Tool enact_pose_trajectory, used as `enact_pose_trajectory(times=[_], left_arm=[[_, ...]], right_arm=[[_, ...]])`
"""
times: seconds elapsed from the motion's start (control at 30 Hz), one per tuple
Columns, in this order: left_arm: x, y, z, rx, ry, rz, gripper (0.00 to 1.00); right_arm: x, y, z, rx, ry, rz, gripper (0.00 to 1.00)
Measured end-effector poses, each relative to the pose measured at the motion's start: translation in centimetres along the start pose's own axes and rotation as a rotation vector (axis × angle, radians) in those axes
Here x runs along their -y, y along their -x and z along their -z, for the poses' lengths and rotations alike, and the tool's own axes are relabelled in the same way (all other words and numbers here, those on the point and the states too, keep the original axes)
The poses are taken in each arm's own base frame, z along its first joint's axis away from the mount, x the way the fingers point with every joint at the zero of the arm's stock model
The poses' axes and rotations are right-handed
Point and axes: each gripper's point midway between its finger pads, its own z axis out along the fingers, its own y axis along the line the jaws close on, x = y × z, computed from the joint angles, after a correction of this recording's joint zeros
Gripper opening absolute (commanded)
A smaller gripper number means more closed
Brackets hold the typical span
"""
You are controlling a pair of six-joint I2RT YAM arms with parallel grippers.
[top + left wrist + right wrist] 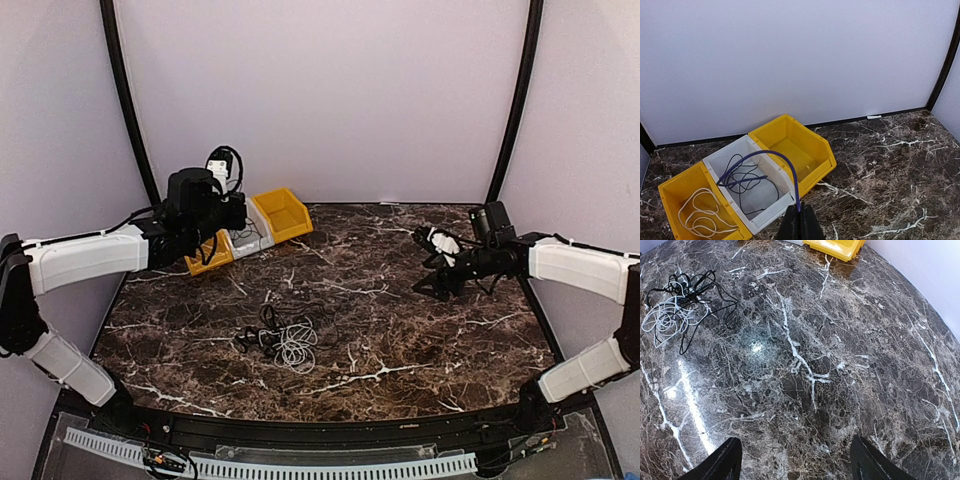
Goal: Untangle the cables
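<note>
The left arm (85,255) reaches from its base at the near left corner out to the back left of the surface (400,340), its white forearm nearly level and its wrist almost level over a row of three bins. The left end effector (800,214) is pinched narrow on a purple cable (771,152). The cable rises from the fingertips, arches over and drops into the grey bin (772,210), where dark loops lie; whether those loops belong to the same cord I cannot tell. Left of it, touching, the left yellow bin (670,192) holds a coiled white cable (700,215). On the other side stands the right yellow bin (812,152).

Near the middle of the surface, closer to the near edge, lies the tangle of cables (285,340). It is a pale coil with thin black cords looped over and around it, well apart from both end effectors.

The right arm (580,265) folds up from the near right corner, its forearm stretched inward and roughly level. The right end effector (794,440) hangs over bare marble with its fingers spread wide and nothing between them.
</note>
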Motion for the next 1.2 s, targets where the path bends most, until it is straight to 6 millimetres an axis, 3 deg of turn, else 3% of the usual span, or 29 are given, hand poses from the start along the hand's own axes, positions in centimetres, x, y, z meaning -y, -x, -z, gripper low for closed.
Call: enact_pose_trajectory(times=[0.23, 0.63, 0.83, 0.97, 1.2], left_arm=[[-2.6, -1.1, -4.5, -0.044, 0.064, 0.007, 0.0], [-6.0, 1.7, -10.0, 0.034, 0.137, -0.009, 0.0], [-7.4, 0.1, -12.8, 0.034, 0.168, -0.057, 0.0], [-7.9, -1.1, -13.9, 0.032, 0.18, -0.115, 0.0], [-7.1, -1.1, -14.4, 0.052, 0.13, -0.148, 0.0]], right_arm=[[0.1, -0.6, -0.2, -0.025, -0.016, 0.037, 0.76], [0.1, -1.3, -0.7, -0.052, -0.017, 0.057, 0.77], [0.0, -1.6, -1.0, -0.066, -0.014, 0.06, 0.77], [0.2, -1.7, -1.0, -0.072, -0.02, 0.066, 0.77], [0.3, -2.2, -1.4, -0.089, -0.02, 0.066, 0.77]])
